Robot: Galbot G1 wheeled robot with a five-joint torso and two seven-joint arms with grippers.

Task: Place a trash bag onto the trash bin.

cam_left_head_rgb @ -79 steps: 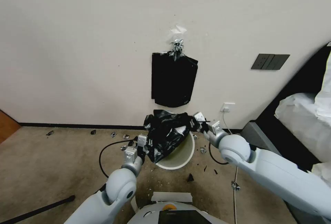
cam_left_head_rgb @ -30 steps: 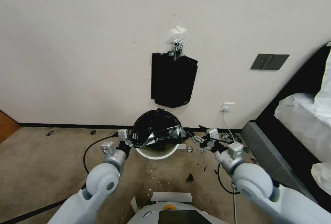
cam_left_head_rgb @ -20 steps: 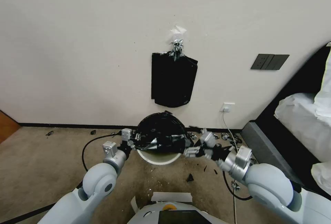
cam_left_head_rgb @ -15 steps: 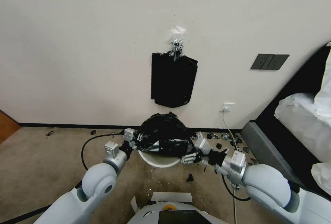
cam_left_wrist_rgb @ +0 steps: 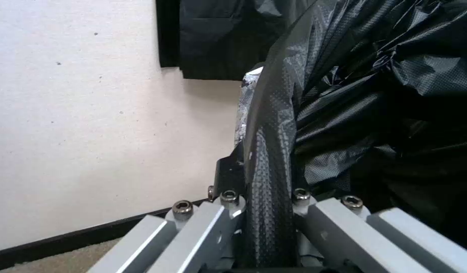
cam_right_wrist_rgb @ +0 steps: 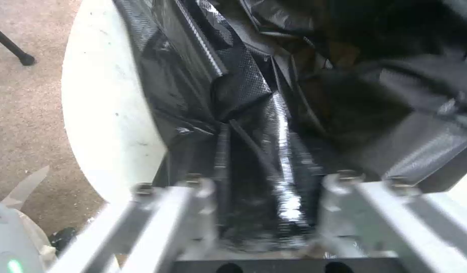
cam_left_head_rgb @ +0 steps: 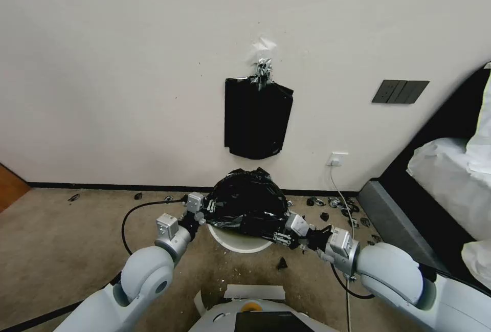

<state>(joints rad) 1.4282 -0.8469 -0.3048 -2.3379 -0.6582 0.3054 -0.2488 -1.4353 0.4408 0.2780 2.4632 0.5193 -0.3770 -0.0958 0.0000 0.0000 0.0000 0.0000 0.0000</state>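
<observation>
The trash bag is draped over the mouth of the trash bin, puffed up like a dome between the two grippers. The left gripper pinches the bag's edge at one side of the rim; the right gripper is closing on a fold at the opposite side, close against the bin's wall.

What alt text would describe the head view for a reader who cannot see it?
The left gripper holds, and the right gripper is closing on, a crinkled glossy black plastic trash bag over a round cream-white plastic trash bin on a beige carpet. A flat black bundle of bags hangs on the white wall above.
</observation>
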